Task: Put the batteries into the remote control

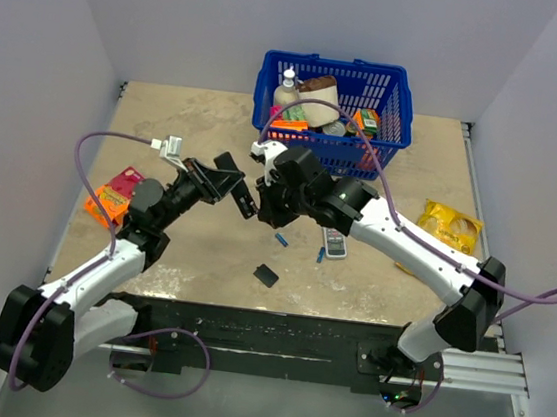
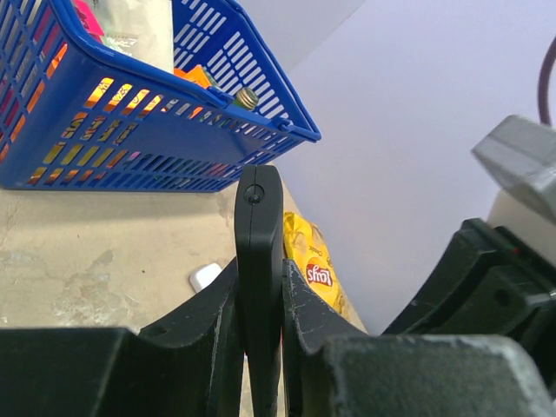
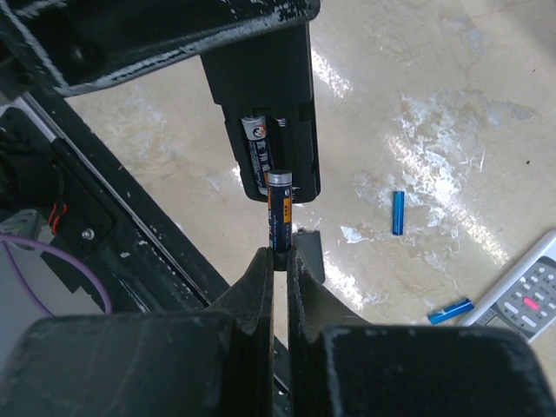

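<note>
The left pincer (image 2: 261, 287) is pinching the remote control (image 2: 259, 226) by its broad faces and holds it above the bench (image 1: 193, 249), in front of the blue basket (image 1: 336, 104). The remote's battery compartment (image 3: 276, 143) is uncovered and faces the right wrist camera. One seated cell (image 3: 258, 155) occupies one slot; the slot beside it is vacant. The right pincer (image 3: 278, 256) is pinching a held battery (image 3: 279, 217) by its lower end, with its cap at the open end of the compartment. Contact between the two cannot be determined. Two loose batteries lie on the bench: one (image 3: 398, 213) on its own, the other (image 3: 449, 309) just beside the white-grey remote (image 3: 530, 295). The back cover (image 1: 267, 275) lies on the bench nearer the arm bases. An orange packet (image 1: 112, 196) lies at the left, and a yellow crisp bag (image 1: 450, 225) at the right.
</note>
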You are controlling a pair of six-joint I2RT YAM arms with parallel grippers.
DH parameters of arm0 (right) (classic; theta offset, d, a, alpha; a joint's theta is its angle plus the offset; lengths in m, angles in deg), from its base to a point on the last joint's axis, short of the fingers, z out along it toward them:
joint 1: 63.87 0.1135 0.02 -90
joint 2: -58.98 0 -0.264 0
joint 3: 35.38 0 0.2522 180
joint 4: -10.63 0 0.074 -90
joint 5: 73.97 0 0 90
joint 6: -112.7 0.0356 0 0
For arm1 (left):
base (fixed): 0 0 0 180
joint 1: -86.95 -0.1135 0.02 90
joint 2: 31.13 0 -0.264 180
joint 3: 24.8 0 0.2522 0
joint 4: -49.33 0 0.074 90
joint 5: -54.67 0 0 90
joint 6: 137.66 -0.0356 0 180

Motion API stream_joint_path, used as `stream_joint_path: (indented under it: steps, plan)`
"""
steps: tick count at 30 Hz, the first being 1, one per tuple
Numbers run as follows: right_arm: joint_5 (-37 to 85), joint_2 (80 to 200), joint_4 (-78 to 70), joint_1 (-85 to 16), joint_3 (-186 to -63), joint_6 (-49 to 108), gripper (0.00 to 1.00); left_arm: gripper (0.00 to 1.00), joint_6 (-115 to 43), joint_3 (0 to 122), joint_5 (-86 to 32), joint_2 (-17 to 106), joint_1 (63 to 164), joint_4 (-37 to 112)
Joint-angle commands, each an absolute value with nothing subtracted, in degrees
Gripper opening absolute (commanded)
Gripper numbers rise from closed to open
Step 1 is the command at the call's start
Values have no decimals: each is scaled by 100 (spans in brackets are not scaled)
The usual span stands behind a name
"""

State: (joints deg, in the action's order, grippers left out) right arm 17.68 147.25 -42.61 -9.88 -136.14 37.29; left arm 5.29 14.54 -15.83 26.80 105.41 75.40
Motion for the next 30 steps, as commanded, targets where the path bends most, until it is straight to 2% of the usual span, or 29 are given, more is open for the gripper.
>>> stream_joint_path:
  steps: [1, 30]
  plan:
    - [1814, 14793, -4470, -965, -13905, 3887, 0, 0, 780, 1445, -1512, 2776, 10568, 8241]
    - [1507, 15312, -5217, -965, -14529, 4265, 0, 0, 1070, 1454, -1380, 2943, 10673, 8487]
